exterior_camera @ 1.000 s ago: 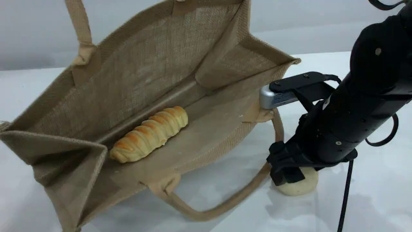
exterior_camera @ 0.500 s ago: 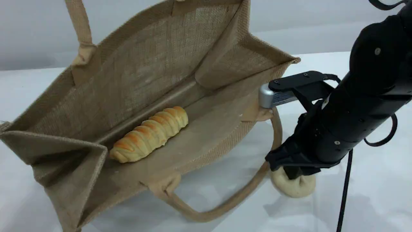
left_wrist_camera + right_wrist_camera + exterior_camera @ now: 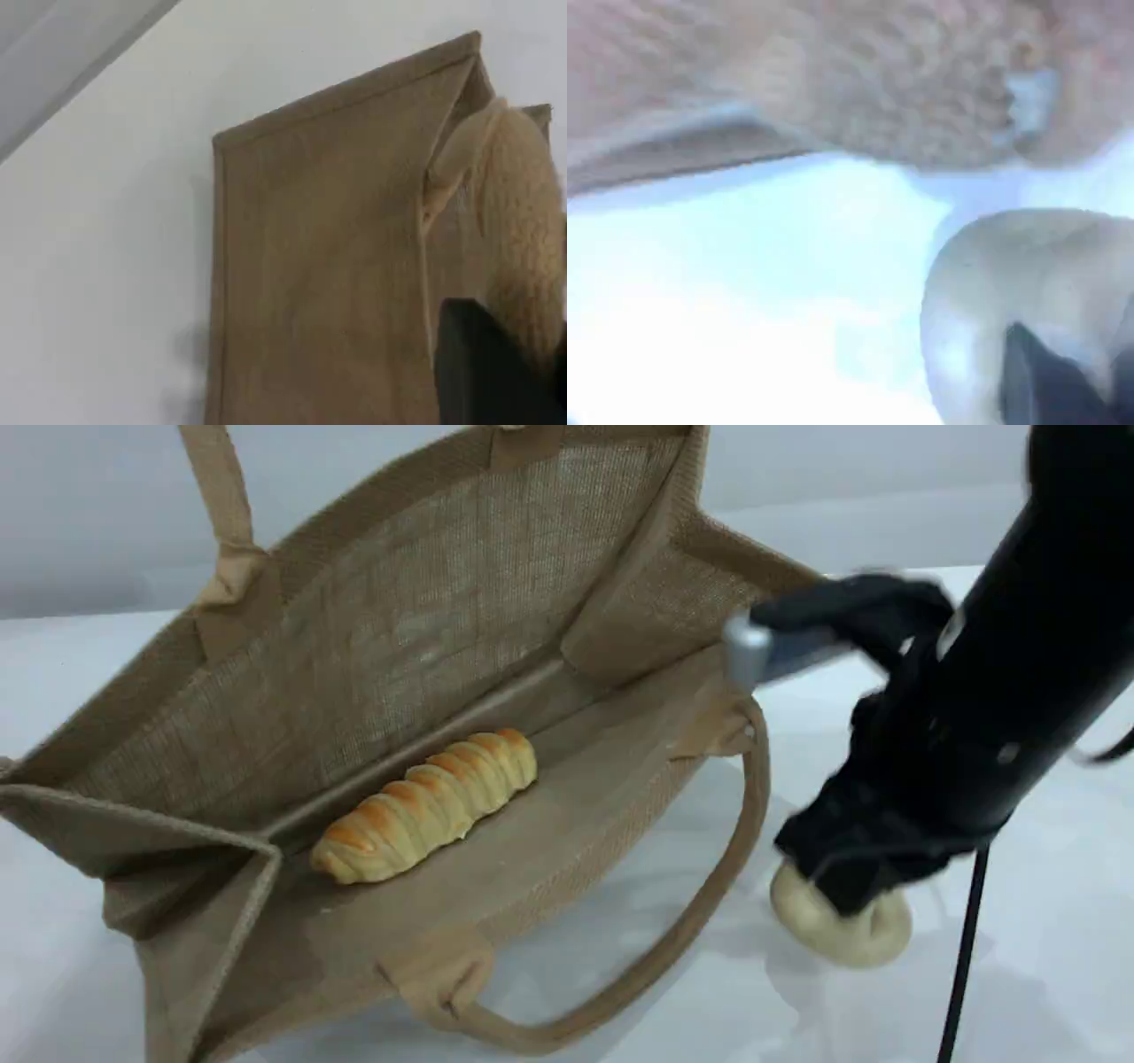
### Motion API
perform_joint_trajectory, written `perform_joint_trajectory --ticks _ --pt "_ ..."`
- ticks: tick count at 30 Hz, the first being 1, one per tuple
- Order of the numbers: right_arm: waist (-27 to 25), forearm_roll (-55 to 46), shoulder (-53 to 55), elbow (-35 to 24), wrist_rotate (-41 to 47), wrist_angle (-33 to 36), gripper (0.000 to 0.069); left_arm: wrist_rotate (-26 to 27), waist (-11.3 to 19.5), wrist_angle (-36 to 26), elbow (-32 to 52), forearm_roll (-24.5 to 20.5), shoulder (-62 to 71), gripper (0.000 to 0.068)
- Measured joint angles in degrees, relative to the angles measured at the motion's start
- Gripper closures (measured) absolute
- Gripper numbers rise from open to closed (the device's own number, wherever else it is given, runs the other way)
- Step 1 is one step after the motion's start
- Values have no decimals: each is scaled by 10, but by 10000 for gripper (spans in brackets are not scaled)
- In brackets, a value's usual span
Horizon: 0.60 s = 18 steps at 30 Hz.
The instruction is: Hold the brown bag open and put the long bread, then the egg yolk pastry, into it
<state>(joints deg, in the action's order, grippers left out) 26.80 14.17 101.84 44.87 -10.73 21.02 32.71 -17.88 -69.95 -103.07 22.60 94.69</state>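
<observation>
The brown bag (image 3: 425,602) lies on its side with its mouth held wide, and the long bread (image 3: 427,806) rests inside on the lower wall. Its upper handle (image 3: 217,487) runs up out of the scene view. In the left wrist view my left gripper (image 3: 505,354) is shut on that beige handle (image 3: 523,204), above the bag's outer wall (image 3: 319,266). To the right of the bag, my right gripper (image 3: 842,890) is shut on the top of the pale egg yolk pastry (image 3: 842,930). The pastry (image 3: 1028,292) shows pinched at my right gripper (image 3: 1045,381).
The bag's lower handle (image 3: 691,930) loops out over the white table (image 3: 620,1001) between the bag and the pastry. A black cable (image 3: 961,957) hangs from the right arm beside the pastry.
My right gripper has closed on the egg yolk pastry and moved to the right with it. The right arm has swung and is blurred. The bag has shifted slightly.
</observation>
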Motion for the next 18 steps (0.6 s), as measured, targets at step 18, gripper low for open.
perform_joint_trajectory --ticks 18 --pt "1 49 -225 1 32 65 657 3 0 0 0 0 0 602"
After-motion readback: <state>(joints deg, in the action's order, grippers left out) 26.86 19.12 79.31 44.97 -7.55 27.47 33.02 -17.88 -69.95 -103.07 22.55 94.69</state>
